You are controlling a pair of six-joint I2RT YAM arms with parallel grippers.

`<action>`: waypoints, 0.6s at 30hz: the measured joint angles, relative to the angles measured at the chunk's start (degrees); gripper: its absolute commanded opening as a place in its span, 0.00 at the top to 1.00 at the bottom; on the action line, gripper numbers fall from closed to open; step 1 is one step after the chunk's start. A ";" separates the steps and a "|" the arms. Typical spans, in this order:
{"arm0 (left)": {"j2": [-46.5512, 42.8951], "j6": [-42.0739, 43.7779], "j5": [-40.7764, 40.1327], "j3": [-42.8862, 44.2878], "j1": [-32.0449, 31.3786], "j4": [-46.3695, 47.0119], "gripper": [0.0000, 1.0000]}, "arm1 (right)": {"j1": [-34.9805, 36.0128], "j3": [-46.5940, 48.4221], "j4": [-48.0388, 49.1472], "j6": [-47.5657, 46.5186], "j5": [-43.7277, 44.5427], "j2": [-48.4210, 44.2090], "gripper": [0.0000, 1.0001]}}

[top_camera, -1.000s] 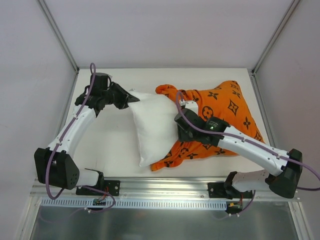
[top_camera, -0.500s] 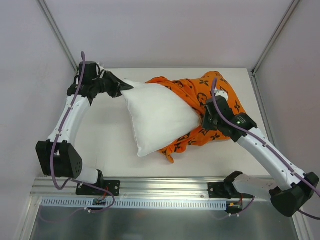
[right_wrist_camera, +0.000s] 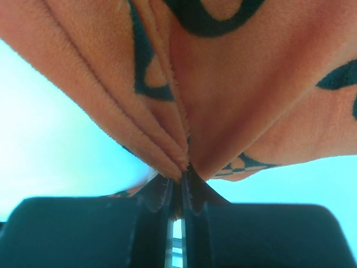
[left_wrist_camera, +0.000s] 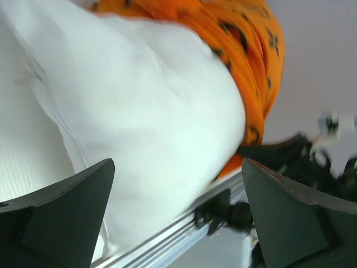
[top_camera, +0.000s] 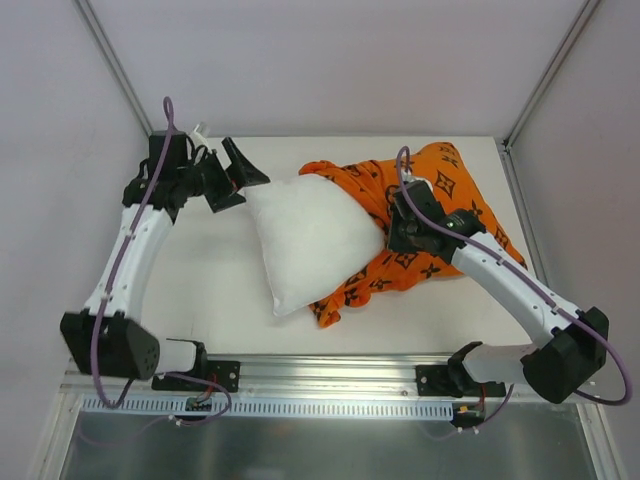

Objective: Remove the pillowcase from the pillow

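The white pillow [top_camera: 310,238] lies in the middle of the table, most of it bare. The orange pillowcase [top_camera: 440,215] with dark motifs is bunched over the pillow's far right end and spreads to the right. My left gripper [top_camera: 235,177] stands open just off the pillow's far left corner, holding nothing; in the left wrist view the pillow [left_wrist_camera: 139,111] fills the space ahead of the wide-apart fingers [left_wrist_camera: 61,218]. My right gripper [top_camera: 398,232] is shut on a gathered fold of the pillowcase [right_wrist_camera: 223,100] next to the pillow's right edge.
Metal frame posts [top_camera: 120,70] rise at the table's far corners. The aluminium rail [top_camera: 320,385] with the arm bases runs along the near edge. The right arm [top_camera: 510,290] crosses the table's right side.
The left gripper has let go of the pillow's corner and opened. The right gripper closed on the pillowcase and pulled it right and away, baring more of the pillow.
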 measured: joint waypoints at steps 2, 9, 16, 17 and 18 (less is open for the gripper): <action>-8.28 2.97 -2.40 -4.17 -3.52 -1.11 0.01 | -0.02 1.18 0.26 -0.02 -0.48 0.90 0.99; -21.31 6.01 -11.21 -21.97 -22.64 -2.86 0.01 | -0.09 3.87 0.81 -0.02 -1.66 3.50 0.99; -21.81 4.02 -18.16 -34.27 -30.99 -4.66 0.01 | -0.15 4.22 0.76 -0.02 -2.75 3.74 0.99; -21.90 3.61 -18.29 -34.97 -31.69 -4.55 0.01 | -0.15 4.37 0.76 -0.02 -2.97 3.80 0.99; -21.86 3.10 -18.34 -35.39 -32.30 -4.11 0.01 | -0.15 4.57 0.76 -0.02 -3.10 3.87 0.99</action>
